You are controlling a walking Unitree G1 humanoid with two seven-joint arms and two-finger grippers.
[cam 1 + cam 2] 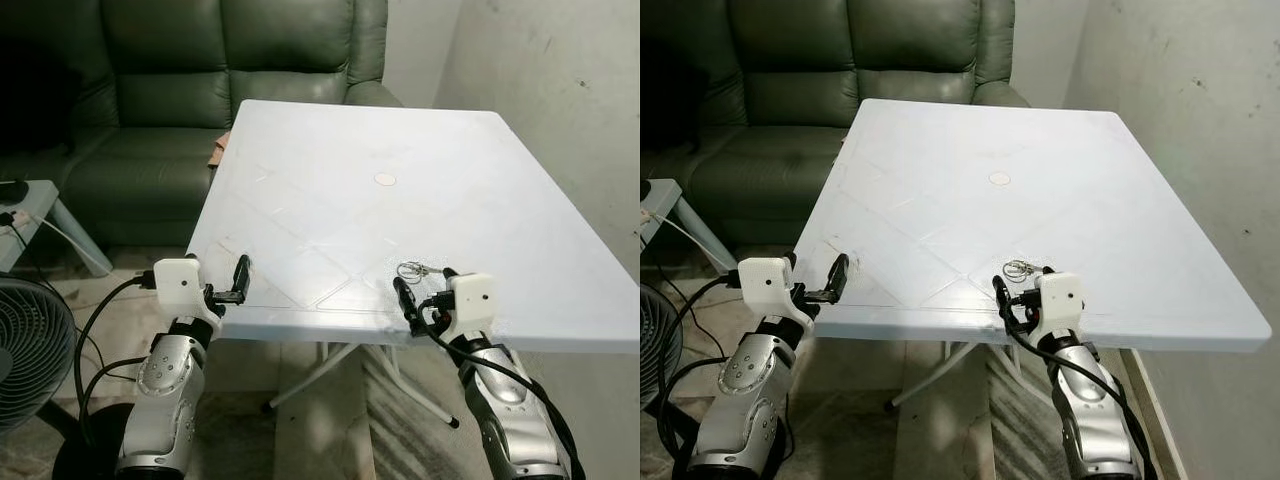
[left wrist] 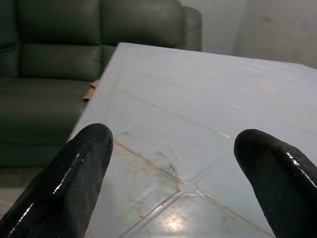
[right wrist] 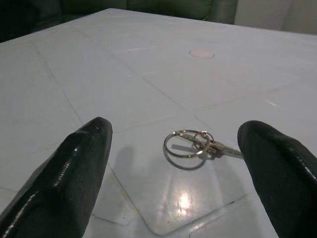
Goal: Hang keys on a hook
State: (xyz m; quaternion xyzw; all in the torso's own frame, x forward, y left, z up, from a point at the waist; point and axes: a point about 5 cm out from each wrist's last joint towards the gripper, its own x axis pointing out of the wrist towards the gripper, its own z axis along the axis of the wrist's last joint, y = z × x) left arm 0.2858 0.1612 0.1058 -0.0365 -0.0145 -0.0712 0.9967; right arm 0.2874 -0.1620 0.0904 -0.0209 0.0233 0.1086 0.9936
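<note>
1. The white table (image 1: 400, 200) is bright and evenly lit, with a soft glare patch near its front edge.
2. The green sofa (image 1: 200, 90) behind stays dim.
3. In the wrist views the black fingers (image 3: 74, 173) look blurred and the keys (image 3: 190, 146) sharp, with a small reflection below them.

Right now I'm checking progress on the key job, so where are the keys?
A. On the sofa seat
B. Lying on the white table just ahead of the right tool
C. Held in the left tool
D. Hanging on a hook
B: the keys lie flat on the white table, between the open fingers of the right tool and untouched by them.
</note>
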